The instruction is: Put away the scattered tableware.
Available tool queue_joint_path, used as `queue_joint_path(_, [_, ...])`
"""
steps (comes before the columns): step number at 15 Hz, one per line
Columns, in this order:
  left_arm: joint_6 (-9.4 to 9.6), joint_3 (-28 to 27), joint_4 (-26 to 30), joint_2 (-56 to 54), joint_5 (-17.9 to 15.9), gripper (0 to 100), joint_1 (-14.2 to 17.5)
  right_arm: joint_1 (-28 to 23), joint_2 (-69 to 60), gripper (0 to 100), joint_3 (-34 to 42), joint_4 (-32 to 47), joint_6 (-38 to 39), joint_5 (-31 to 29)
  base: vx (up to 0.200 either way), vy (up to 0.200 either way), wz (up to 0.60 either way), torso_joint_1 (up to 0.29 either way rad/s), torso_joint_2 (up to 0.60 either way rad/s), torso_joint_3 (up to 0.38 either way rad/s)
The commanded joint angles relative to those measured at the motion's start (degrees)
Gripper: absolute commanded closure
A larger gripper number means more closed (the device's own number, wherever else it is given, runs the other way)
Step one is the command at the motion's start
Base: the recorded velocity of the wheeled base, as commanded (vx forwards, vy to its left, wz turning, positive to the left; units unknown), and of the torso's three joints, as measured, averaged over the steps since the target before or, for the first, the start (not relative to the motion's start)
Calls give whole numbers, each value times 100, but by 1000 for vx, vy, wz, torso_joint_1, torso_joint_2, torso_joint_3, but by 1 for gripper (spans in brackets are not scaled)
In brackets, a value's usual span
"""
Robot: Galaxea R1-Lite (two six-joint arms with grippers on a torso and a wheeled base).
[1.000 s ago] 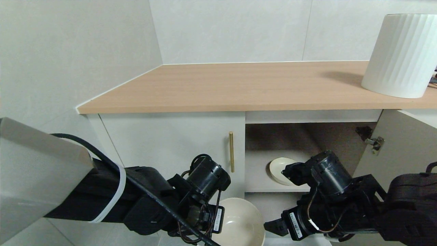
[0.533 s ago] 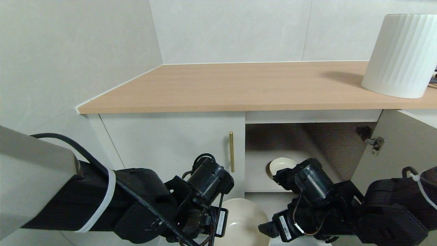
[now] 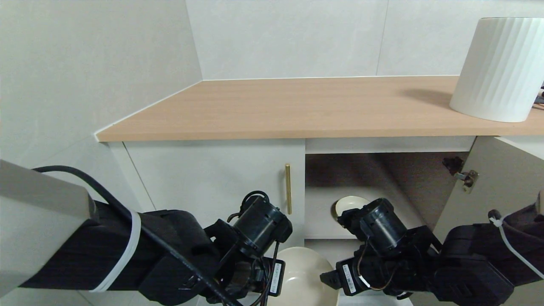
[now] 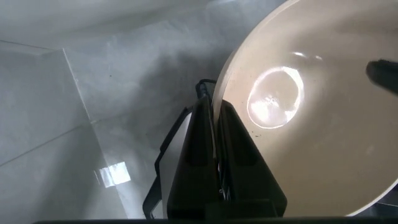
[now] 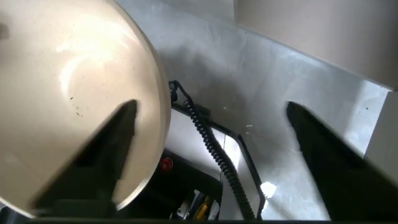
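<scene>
My left gripper (image 4: pixel 215 118) is shut on the rim of a large cream bowl (image 4: pixel 311 112), held in the air low in front of the cabinet. From the head camera the bowl (image 3: pixel 304 274) hangs between both wrists, with the left gripper (image 3: pixel 276 276) at its left edge. My right gripper (image 5: pixel 211 124) stands open across the bowl's (image 5: pixel 68 106) other rim: one finger (image 5: pixel 109 149) lies over the inside, the other well clear of it. In the head view the right gripper (image 3: pixel 330 280) sits at the bowl's right edge. A small cream dish (image 3: pixel 350 204) rests on the cabinet shelf.
The left cabinet door with a brass handle (image 3: pixel 288 189) is closed; the right door (image 3: pixel 488 187) stands open, with a hinge (image 3: pixel 465 176) showing. A tall white ribbed container (image 3: pixel 497 68) stands on the wooden countertop (image 3: pixel 297 106) at the far right. Grey tiled floor lies below the bowl.
My right arm has moved only slightly, its gripper staying at the bowl's rim. The left arm and bowl have hardly moved.
</scene>
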Motion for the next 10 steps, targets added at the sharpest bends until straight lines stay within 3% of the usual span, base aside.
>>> queue_joint_path(1, [-3, 0, -1, -4, 4, 100, -4, 6, 16, 100, 13, -6, -1, 7, 0, 0, 0, 0, 0, 0])
queue_joint_path(10, [-3, 0, -1, -4, 4, 100, -4, -3, 43, 100, 31, 3, -19, -2, 0, 0, 0, 0, 0, 0])
